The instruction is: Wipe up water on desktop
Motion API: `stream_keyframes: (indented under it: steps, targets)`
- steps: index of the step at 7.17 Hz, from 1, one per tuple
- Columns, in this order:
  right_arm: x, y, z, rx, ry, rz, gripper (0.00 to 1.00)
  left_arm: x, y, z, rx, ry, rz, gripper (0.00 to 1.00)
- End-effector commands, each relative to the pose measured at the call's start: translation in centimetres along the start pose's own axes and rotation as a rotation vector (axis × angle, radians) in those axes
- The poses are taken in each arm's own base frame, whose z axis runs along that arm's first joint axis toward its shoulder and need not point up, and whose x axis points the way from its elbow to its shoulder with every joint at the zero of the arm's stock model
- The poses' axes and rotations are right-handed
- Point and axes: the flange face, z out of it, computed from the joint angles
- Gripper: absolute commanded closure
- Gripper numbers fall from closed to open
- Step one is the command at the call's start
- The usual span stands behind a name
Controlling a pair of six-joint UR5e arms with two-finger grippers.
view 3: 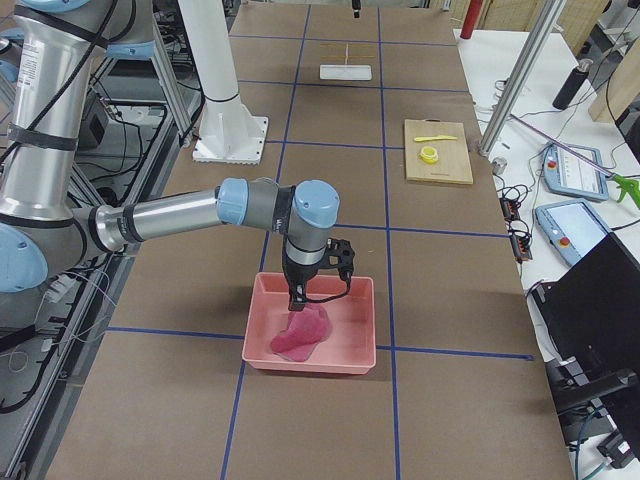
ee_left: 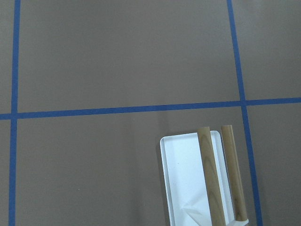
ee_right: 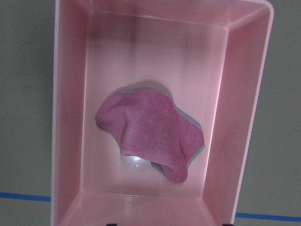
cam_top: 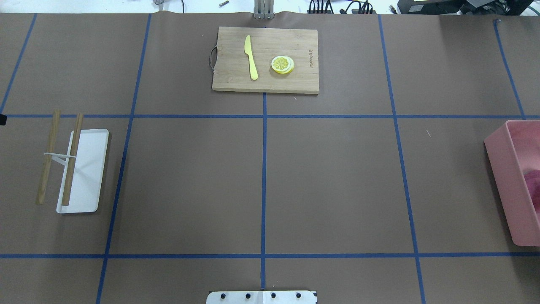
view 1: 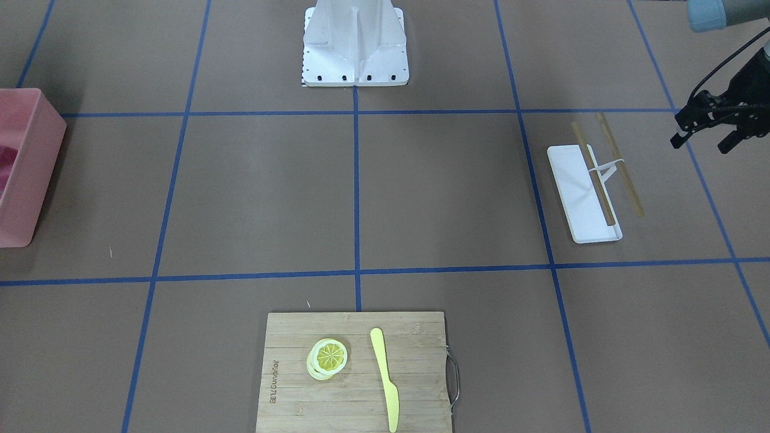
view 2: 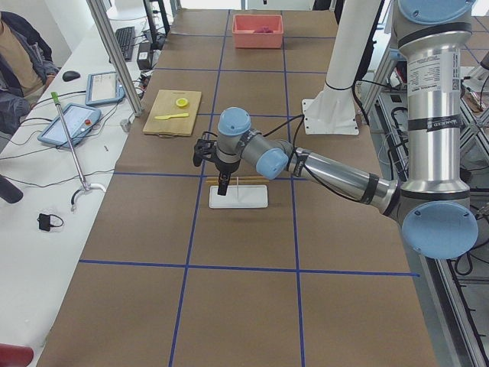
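The brown desktop (cam_top: 329, 177) with its blue tape grid shows no water that I can make out. A pink cloth (ee_right: 150, 136) lies crumpled in a pink bin (ee_right: 68, 117) at the table's right end (cam_top: 504, 177). My right gripper (view 3: 318, 290) hangs high above the cloth. Only its two dark fingertips (ee_right: 112, 224) show at the bottom edge of the right wrist view, far apart, so it is open and empty. My left gripper (view 1: 704, 139) is open and empty, above the table beside the white tray (cam_top: 90, 169).
Two wooden sticks (cam_top: 46, 160) joined by a white band lie across the tray's edge. A bamboo cutting board (cam_top: 236, 71) at the far side carries a yellow knife (cam_top: 251, 57) and lemon slices (cam_top: 282, 64). The robot's white base (view 1: 355, 42) stands at the near edge.
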Motion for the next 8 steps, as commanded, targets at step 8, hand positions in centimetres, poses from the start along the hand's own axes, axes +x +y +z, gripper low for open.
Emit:
stream_keyframes:
  steps: [8]
  targets:
    - [3.9, -2.9, 1.9, 0.105, -0.026, 0.001, 0.0, -17.4, 0.9, -1.4, -0.099, -0.113, 0.029, 0.02]
